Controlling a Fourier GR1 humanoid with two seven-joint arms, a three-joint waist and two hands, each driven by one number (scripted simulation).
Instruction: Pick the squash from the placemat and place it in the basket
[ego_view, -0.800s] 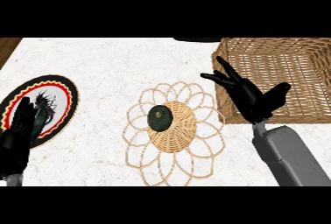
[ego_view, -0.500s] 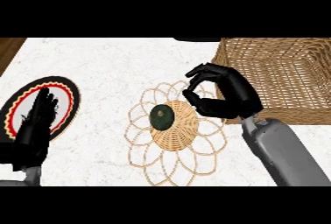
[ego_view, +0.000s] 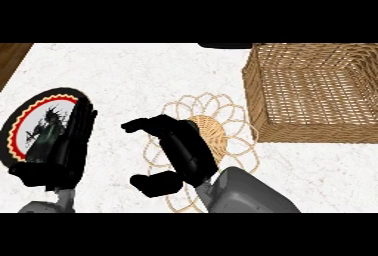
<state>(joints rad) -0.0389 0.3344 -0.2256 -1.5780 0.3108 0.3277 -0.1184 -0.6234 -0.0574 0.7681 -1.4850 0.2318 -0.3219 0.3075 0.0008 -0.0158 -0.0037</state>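
Squash barely shows. We take it to be on the placemat centre, under our right hand, which sits over that spot and covers most of it from above. We can't tell whether that hand is clamped on the squash or only hovering, because the contact is hidden beneath the palm. No squash shows in the basket or anywhere between mat and basket.

Our read: the pick step is in hand but the grasp is unconfirmed. Lift, carry to the right and release into the basket are all still left. The basket stands just beside the placemat's right edge, so the carry looks short.

Left hand rests with fingers straight and close together over the patterned plate at the left of the desk, well clear of the work.
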